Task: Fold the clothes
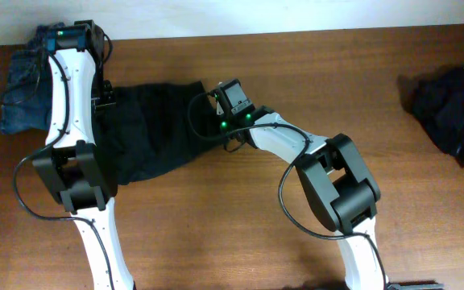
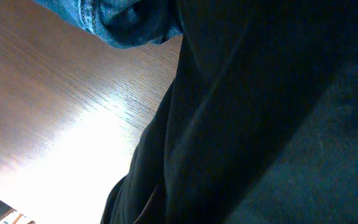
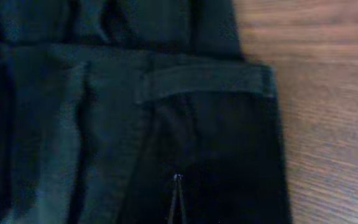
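Far left: blue denim piece (image 1: 18, 89). Next, left gripper (image 1: 105, 95) closed at left edge of black garment (image 1: 155, 137), spread flat at centre. The right gripper (image 1: 216, 119) is closed at its right edge; whether either has hold of cloth is unclear. Far right: second dark garment (image 1: 453, 109), crumpled.

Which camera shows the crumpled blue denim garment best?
Overhead: the crumpled blue denim garment shows in part, the rest under the left arm. The left wrist view catches only a folded edge; the right wrist view shows none.
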{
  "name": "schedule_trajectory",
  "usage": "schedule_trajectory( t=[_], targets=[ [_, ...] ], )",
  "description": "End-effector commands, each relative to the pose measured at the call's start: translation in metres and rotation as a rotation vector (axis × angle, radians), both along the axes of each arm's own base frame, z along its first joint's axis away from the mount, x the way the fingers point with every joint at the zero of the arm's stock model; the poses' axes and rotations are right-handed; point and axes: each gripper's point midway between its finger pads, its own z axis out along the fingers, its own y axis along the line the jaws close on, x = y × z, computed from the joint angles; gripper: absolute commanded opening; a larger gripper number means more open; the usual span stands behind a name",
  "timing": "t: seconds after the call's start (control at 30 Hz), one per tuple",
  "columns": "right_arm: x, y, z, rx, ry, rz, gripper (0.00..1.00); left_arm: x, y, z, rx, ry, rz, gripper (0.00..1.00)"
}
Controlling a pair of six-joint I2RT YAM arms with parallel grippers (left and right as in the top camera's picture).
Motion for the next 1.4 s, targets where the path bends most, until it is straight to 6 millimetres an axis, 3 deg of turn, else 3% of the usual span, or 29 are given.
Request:
schedule_trajectory(
  t=[0.0,0.13,0.17,0.43,0.63,0.9,1.23,1.37],
  targets=[
    [-0.007,-0.015,-0.041,-0.076,0.084,-0.068,0.05,-0.003,0.004,-0.002,0.006,0.010,0.019,0.01],
    [-0.012,-0.039,-0.055,-0.132,0.165,-0.178,0.04,-0.003,0.001,-0.003,-0.006,0.009,0.020,0.06],
    [-0.013,-0.057,-0.061,-0.172,0.205,-0.255,0.04,-0.003,-0.001,-0.004,-0.020,0.008,0.021,0.08],
    [-0.022,-0.129,-0.074,-0.234,0.394,-0.503,0.04,-0.002,-0.006,-0.005,-0.053,0.006,0.023,0.09],
    [-0.028,-0.160,-0.077,-0.228,0.497,-0.658,0.04,-0.002,-0.018,-0.008,-0.121,0.002,0.029,0.09],
    [-0.034,-0.179,-0.075,-0.147,0.621,-0.704,0.04,0.003,-0.051,-0.011,-0.247,-0.012,0.011,0.09],
    [-0.050,-0.240,-0.072,-0.090,0.799,-0.838,0.04,0.021,-0.120,-0.012,-0.249,-0.066,-0.150,0.09],
    [-0.054,-0.262,-0.072,-0.089,0.830,-0.872,0.04,0.023,-0.135,-0.012,-0.246,-0.072,-0.184,0.09]
  ],
)
